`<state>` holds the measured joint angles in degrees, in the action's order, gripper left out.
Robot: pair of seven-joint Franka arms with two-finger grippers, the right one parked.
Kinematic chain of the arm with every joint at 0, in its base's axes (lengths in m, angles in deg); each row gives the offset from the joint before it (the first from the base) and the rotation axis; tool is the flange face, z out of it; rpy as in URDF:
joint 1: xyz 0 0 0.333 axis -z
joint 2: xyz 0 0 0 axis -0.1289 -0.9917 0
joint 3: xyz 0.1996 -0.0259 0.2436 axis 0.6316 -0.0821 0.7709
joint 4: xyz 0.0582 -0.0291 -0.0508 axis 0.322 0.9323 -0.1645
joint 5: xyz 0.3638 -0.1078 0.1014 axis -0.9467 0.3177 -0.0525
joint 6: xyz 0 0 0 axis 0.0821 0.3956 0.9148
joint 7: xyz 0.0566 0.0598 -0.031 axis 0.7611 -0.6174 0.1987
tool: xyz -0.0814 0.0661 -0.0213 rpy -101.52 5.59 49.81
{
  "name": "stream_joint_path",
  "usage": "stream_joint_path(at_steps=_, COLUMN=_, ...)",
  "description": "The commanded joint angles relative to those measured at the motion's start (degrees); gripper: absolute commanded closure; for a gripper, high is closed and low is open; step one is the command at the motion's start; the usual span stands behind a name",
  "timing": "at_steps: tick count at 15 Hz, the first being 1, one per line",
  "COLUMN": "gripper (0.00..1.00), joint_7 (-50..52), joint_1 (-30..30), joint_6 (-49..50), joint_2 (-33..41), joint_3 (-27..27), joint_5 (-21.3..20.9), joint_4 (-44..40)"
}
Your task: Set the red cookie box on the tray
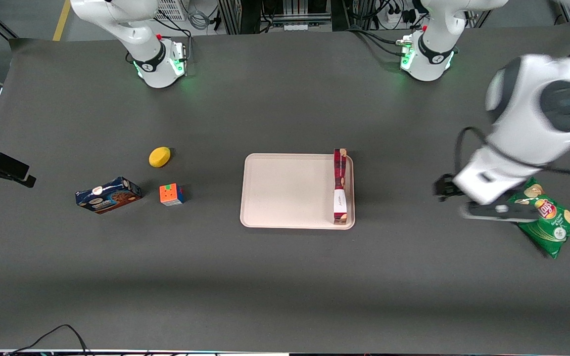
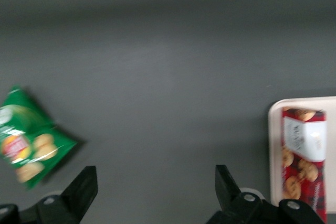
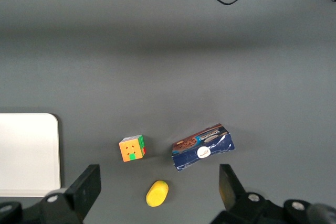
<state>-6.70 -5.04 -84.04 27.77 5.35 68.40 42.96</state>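
The red cookie box (image 1: 340,185) lies flat on the pale pinkish-cream tray (image 1: 285,190), along the tray's short edge toward the working arm's end, with its white label end nearer the front camera. The left wrist view shows the box (image 2: 303,161) on the tray (image 2: 275,145) as well. My left gripper (image 1: 451,192) hovers over bare table between the tray and a green chips bag, well apart from the box. In the left wrist view the gripper (image 2: 156,179) is open and empty, with only table between its fingers.
A green chips bag (image 1: 552,220) lies beside the gripper, toward the working arm's end. Toward the parked arm's end lie a dark blue cookie box (image 1: 108,194), a colour cube (image 1: 171,194) and a yellow lemon (image 1: 159,156).
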Motion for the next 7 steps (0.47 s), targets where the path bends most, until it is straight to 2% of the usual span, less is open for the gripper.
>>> stream_joint_path(at_steps=1, gripper=0.0, joint_7=-11.2, joint_1=-2.0, joint_6=5.7, joint_2=6.2, joint_3=7.4, joint_5=3.7, joint_4=-1.0)
stream_joint_path(at_steps=2, gripper=0.0, joint_7=-13.2, joint_1=-2.1, joint_6=6.8, joint_2=7.0, joint_3=9.2, joint_5=4.6, joint_4=-1.0)
stream_joint_path(at_steps=4, gripper=0.0, joint_7=-13.7, joint_1=-2.3, joint_6=9.8, joint_2=8.5, joint_3=11.7, joint_5=9.3, joint_4=-1.0)
stream_joint_path(at_steps=7, gripper=0.0, joint_7=-13.7, joint_1=-2.1, joint_6=11.3, joint_2=10.4, joint_3=12.1, joint_5=9.6, joint_4=-0.8)
